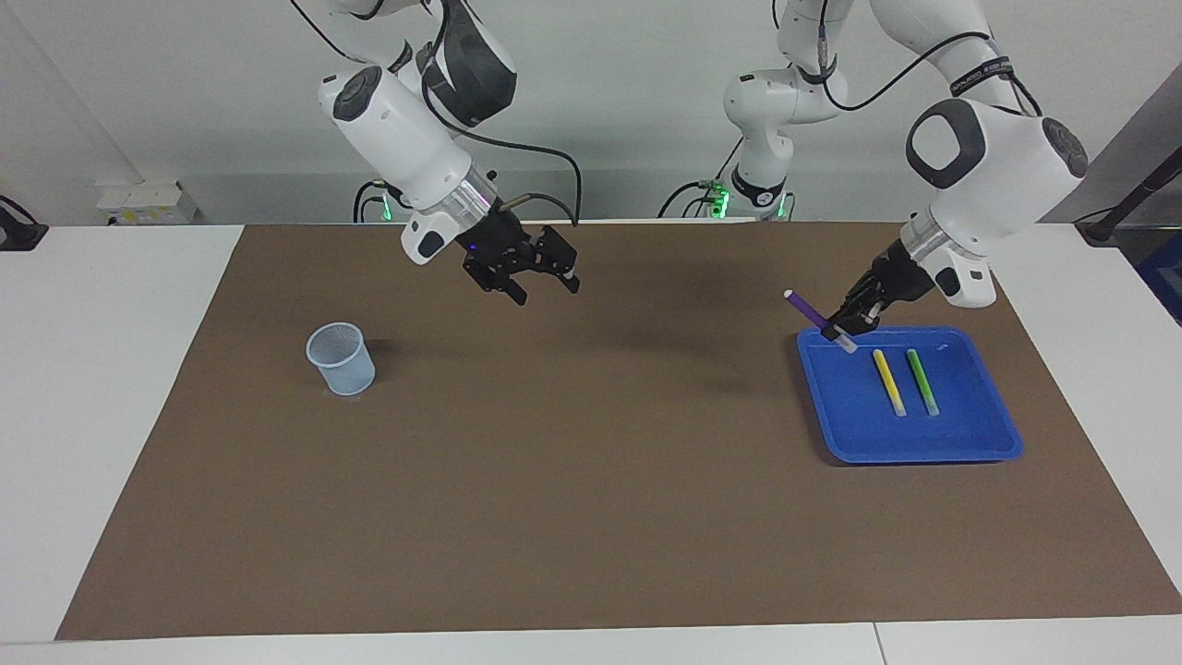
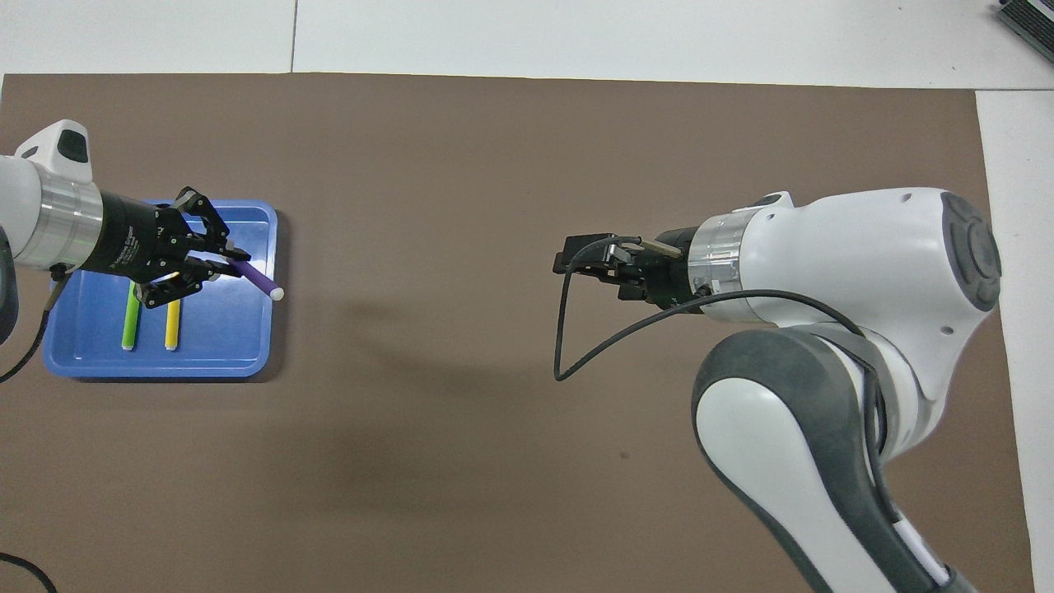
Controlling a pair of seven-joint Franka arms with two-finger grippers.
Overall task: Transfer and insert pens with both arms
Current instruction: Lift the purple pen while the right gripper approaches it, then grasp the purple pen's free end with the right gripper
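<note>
1. Facing view: the left hand (image 1: 842,325) is shut on the purple pen (image 1: 813,312), held in the air over the tray (image 1: 923,443) edge that lies toward the right arm's end of the tabletop (image 1: 591,517).
2. The pen tilts, its free tip pointing up and toward the right hand (image 1: 540,277); its other end sits in the grip.
3. The right hand hangs over the mat, fingers spread wide and holding nothing, well apart from the pen. The pen's long axis points roughly at it, so a handover looks like the coming move.
4. The cup (image 1: 341,358) stands toward the right arm's end, nearer the right arm's reach than the left's.
5. The yellow pen (image 1: 889,380) and green pen (image 1: 922,380) lie side by side in the tray, parallel, untouched.
6. Overhead view: the left hand (image 2: 218,265) grips the purple pen (image 2: 259,281) near one end; the pale tip juts past the tray (image 2: 156,366) rim toward the right hand (image 2: 572,262).
7. The yellow pen (image 2: 172,323) and green pen (image 2: 130,323) lie in the tray, partly under the left hand.
8. The right hand faces the pen across bare mat.
</note>
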